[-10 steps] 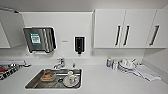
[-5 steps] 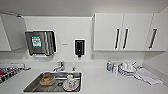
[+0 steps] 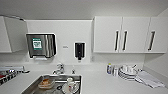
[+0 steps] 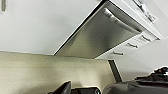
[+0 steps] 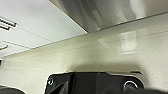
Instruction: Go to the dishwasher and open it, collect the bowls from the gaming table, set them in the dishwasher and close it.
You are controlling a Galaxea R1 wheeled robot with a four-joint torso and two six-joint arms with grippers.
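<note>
Across the head view a white countertop is running wall to wall, with white wall cabinets hanging above its right half, vertical bar handles on their doors. Further left on the wall a steel paper-towel dispenser is sitting above the counter, and a small black soap dispenser is hanging between it and the cabinets. Below them a steel sink is holding used dishes: a shallow dish with something orange in it and a white cup on a plate. A chrome tap is standing at the sink's back edge. On the counter to the right a stack of white plates is sitting with a folded white cloth just beside it

In the left wrist view the dishwasher is showing its brushed steel front and bar handle, close by, with white drawer fronts next to it above a pale floor. Right wrist view is catching a strip of the same steel front and the floor

Cannot tell whether either gripper's fingers are apart or together
</note>
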